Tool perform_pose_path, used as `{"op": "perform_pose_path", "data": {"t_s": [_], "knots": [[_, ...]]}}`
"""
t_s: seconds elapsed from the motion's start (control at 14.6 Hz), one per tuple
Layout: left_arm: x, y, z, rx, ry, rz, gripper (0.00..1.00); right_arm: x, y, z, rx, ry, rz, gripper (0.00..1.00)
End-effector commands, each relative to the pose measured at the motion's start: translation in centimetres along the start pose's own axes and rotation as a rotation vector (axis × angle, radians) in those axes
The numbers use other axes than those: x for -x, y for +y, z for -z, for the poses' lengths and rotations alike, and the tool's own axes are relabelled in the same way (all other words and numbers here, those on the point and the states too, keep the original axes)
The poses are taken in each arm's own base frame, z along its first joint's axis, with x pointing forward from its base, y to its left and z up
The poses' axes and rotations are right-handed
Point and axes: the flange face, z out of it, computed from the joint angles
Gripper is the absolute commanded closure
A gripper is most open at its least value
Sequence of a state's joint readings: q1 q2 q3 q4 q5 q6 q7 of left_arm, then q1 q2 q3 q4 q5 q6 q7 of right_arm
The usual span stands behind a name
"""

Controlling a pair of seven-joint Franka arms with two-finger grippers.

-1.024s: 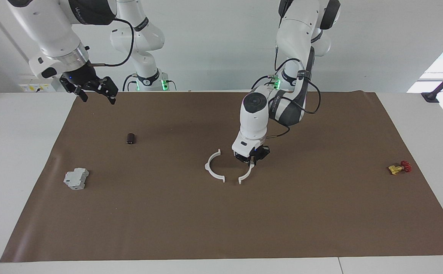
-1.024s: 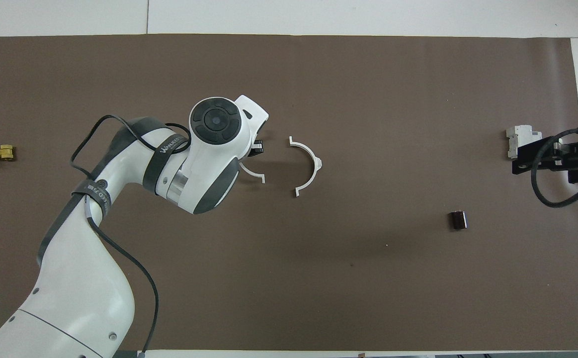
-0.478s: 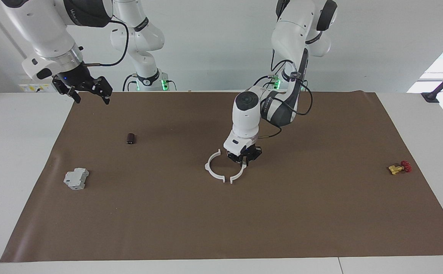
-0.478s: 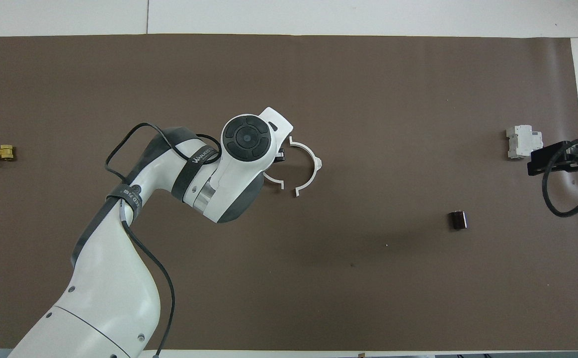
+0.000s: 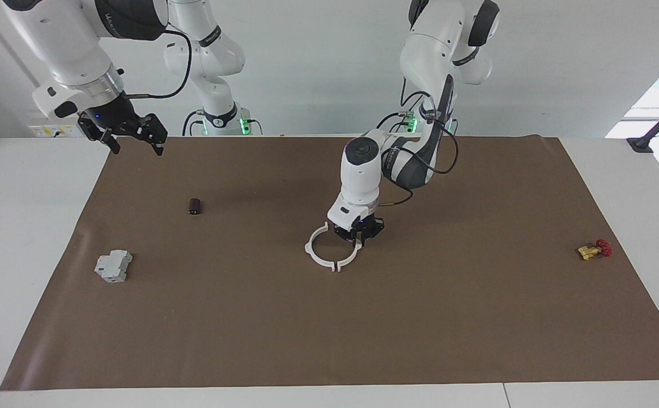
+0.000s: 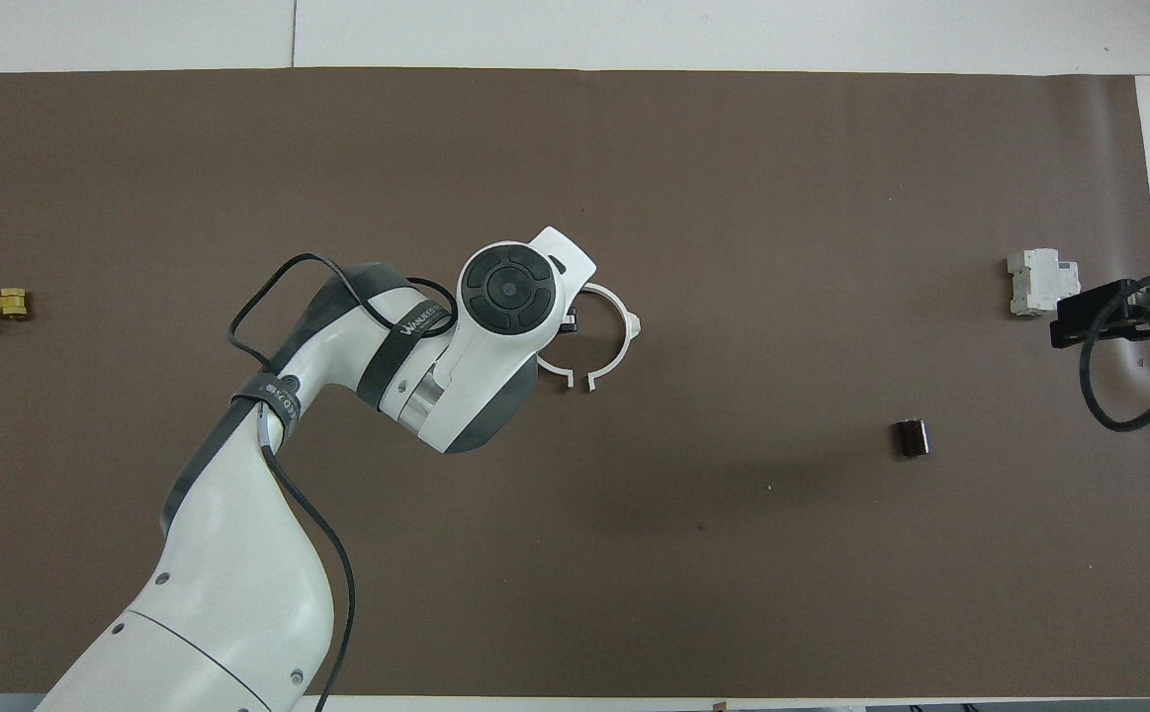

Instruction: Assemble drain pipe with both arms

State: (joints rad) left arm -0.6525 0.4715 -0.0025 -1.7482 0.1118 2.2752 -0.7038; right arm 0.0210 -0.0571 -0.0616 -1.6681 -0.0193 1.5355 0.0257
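Halves of the drain pipe [image 5: 329, 252] nearly form a ring on the tabletop [image 5: 363, 328]: the tabs at the end away from the robots look almost touching, the other joint sits hidden under my wrist. My left tool [image 5: 357, 235] is down at the half on its own side, clamped on it as far as I can judge. My right tool [image 5: 131, 133] hangs fingers apart over the mat edge, waiting, well apart from the ring. Grey box [image 5: 113, 266], dark cylinder [image 5: 194, 206] and brass valve [image 5: 592, 250] untouched. Left, I judge: close the last gap and seat the tabs, likely with the right tool bracing the free half [image 6: 614, 331].
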Motion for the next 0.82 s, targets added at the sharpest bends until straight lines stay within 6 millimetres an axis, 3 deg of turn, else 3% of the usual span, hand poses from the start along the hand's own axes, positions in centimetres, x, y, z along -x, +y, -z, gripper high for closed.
{"op": "perform_pose_path", "data": {"t_s": [0.0, 0.27, 0.75], "knots": [[0.3, 0.1, -0.1, 0.015, 0.013, 0.009, 1.0, -0.1, 0.3, 0.1, -0.001, 0.009, 0.033, 0.0], [1.7, 1.2, -0.3, 0.007, -0.001, -0.015, 1.0, -0.1, 0.2, 0.1, -0.009, 0.012, 0.033, 0.0], [1.6, 1.3, -0.2, 0.016, 0.003, -0.006, 1.0, -0.1, 0.2, 0.3, -0.01, 0.019, 0.033, 0.0]]}}
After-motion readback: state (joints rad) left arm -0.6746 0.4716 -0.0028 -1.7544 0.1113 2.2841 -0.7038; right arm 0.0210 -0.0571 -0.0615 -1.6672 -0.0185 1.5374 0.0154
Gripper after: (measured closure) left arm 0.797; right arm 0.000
